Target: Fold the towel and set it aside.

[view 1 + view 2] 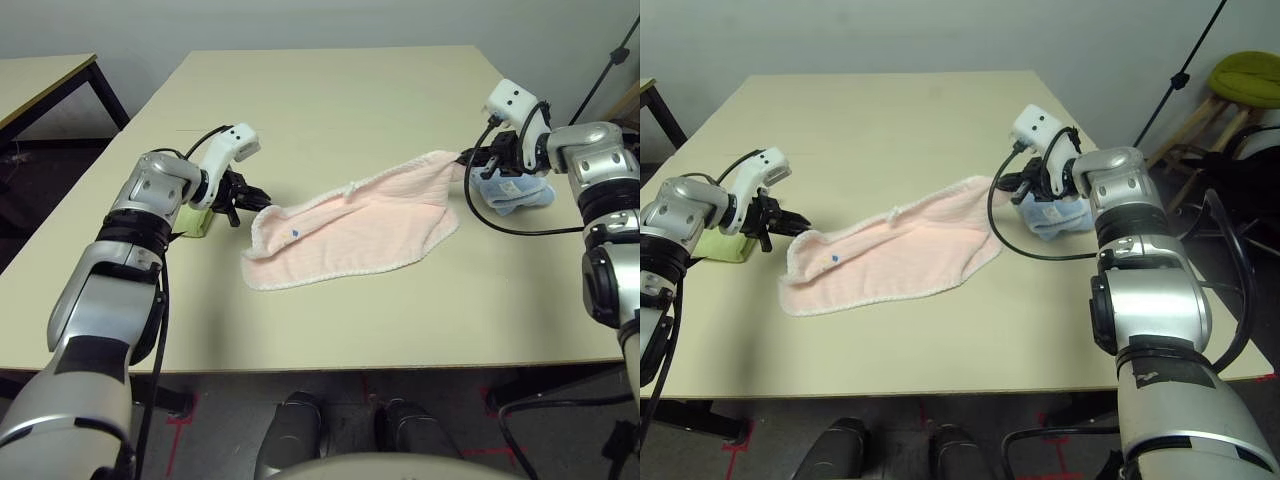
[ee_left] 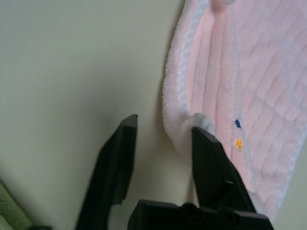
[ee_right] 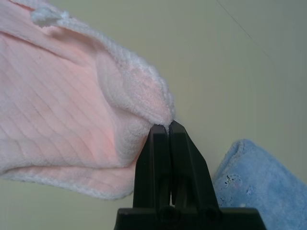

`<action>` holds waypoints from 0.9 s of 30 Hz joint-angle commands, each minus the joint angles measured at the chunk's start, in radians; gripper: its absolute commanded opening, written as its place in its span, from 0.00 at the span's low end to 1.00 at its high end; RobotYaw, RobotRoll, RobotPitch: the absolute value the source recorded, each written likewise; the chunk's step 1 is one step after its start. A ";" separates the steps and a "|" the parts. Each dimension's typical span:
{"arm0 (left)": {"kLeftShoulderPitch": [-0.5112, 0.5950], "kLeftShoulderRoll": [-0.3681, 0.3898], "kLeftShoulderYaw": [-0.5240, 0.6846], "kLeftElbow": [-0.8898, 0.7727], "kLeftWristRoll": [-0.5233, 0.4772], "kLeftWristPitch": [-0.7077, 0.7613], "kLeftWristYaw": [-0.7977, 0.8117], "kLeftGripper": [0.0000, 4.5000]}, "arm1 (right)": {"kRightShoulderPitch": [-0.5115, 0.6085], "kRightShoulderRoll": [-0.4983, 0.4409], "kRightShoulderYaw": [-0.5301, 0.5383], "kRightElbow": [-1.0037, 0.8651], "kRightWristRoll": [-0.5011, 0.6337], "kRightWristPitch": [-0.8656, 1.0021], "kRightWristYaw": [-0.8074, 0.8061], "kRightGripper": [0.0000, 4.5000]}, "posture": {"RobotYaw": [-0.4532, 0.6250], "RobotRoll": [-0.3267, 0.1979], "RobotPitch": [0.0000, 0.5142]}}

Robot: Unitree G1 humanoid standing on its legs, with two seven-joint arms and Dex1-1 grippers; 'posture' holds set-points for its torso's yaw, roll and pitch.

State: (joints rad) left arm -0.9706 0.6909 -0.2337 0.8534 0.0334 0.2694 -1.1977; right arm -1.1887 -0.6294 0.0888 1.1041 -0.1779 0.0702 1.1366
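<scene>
Two pincers at the towel (image 1: 350, 232): left pincer (image 2: 160, 136) agape beside its corner, right pincer (image 3: 169, 128) pinching its edge.

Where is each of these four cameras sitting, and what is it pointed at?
Left eye, right eye: on the head, looking down over both silver forearms at the pale pink terry towel on the table.
Left wrist: along the open left end effector, beside the towel's edge.
Right wrist: along the right end effector, shut on the towel's corner.
All share the towel.

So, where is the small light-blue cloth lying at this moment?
The light-blue cloth lies folded on the table's right side, just beyond the towel's right corner, beside the right gripper.
</scene>
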 commanded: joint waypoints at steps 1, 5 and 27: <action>0.021 0.016 0.023 -0.028 0.006 0.018 0.014 0.80 | 0.019 0.010 0.010 -0.024 0.014 0.009 0.013 0.00 | 0.59 0.62 0.12; 0.008 0.037 0.050 -0.025 0.000 0.038 0.020 0.99 | 0.028 0.012 0.010 -0.030 0.018 0.010 0.010 0.00 | 0.59 0.62 0.12; 0.017 -0.071 0.060 0.013 -0.011 0.247 0.026 0.99 | 0.054 -0.003 0.006 -0.058 0.027 0.014 0.006 0.00 | 0.56 0.62 0.11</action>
State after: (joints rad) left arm -0.9583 0.6242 -0.1617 0.8314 0.0007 0.5259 -1.1956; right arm -1.1489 -0.6236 0.0918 1.0669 -0.1630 0.0791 1.1352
